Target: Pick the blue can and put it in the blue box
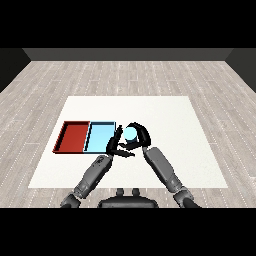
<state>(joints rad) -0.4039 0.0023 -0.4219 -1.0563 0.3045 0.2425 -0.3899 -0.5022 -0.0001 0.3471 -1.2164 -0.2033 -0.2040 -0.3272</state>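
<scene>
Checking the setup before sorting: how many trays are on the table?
2. The red tray lies at the left; the light blue tray lies right beside it, next to the left robot hand.

At frame centre, a light blue can (pixel 130 133) sits between black hands on grey forearms. Left of centre lie a red tray (pixel 71 137) and a light blue tray (pixel 99 138) on the white table (pixel 170 125); the floor is grey wood planking.

We see a white desk (pixel 150 107) standing on a floor (pixel 125 75) of pale grey wood planks; at the far edge a dark wall (pixel 127 54) runs left to right; the light is even.
</scene>
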